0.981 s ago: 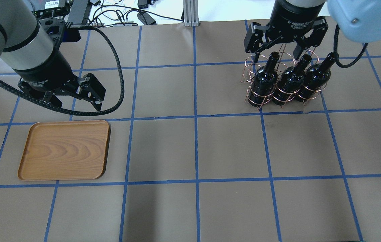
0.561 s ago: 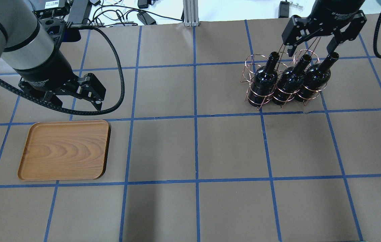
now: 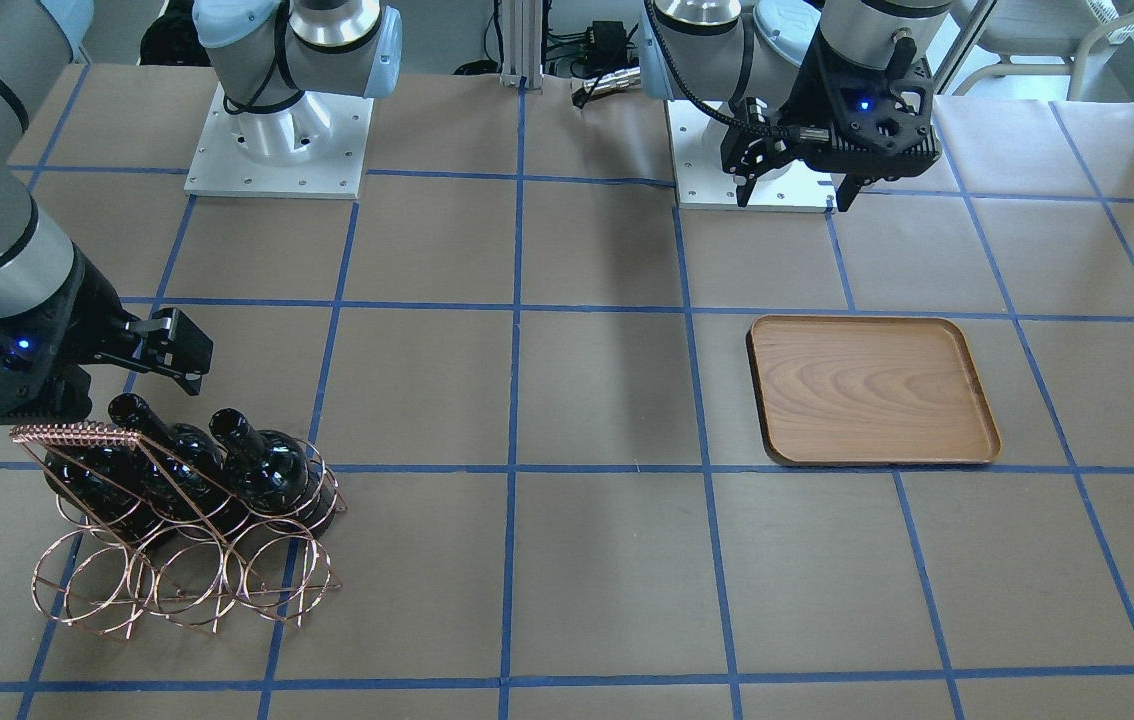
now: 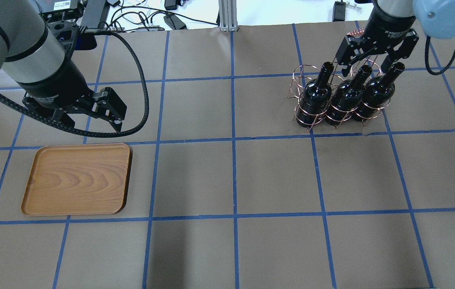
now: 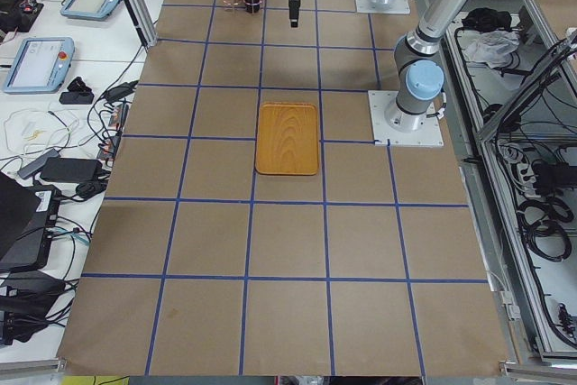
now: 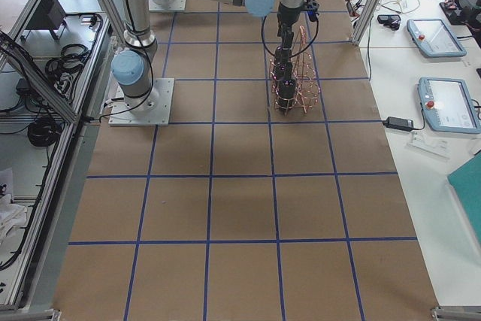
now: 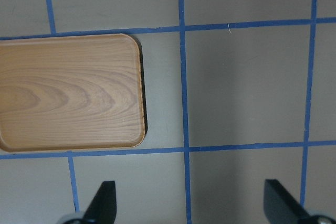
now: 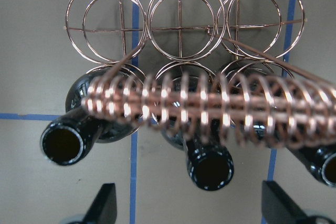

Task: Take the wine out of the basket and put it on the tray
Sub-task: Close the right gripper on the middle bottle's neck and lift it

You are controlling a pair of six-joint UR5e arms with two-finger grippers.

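1. hovering straight above the basket (image 4: 297, 80), the right gripper (image 8: 190, 211) looks down on three dark bottles that stand neck-up and somewhat tilted in the copper wire rings, at the far right of the bench (image 4: 271, 180) as the robot sees it.
2. the middle wine bottle (image 8: 210, 170) lies directly below this gripper. its open mouth sits between the two fingertips, a little off centre, and its long axis runs steeply up toward the gripper.
3. the outer bottles (image 8: 62, 144) have their mouths outside the span of the fingers, one on each side. judging from this, the middle one is the likely target.
4. the basket's coiled handle (image 8: 210, 103) runs across above the bottles' shoulders, just beside the necks. the three mouths all lie on the gripper's side of it, so a straight descent should meet the neck, with the handle close alongside.
5. the right gripper is spread wide and holds nothing. no view shows it touching a bottle or the wire.
6. the tray (image 4: 77, 178) lies flat and bare on the opposite side of the bench, well apart from the basket.
7. the left gripper (image 4: 87, 120) hangs near the far edge of the tray, also spread wide and empty. the right arm is far nearer to the wine, and the left arm is nearer to the tray.
8. all three bottles are in the basket, so the lift is not yet done.
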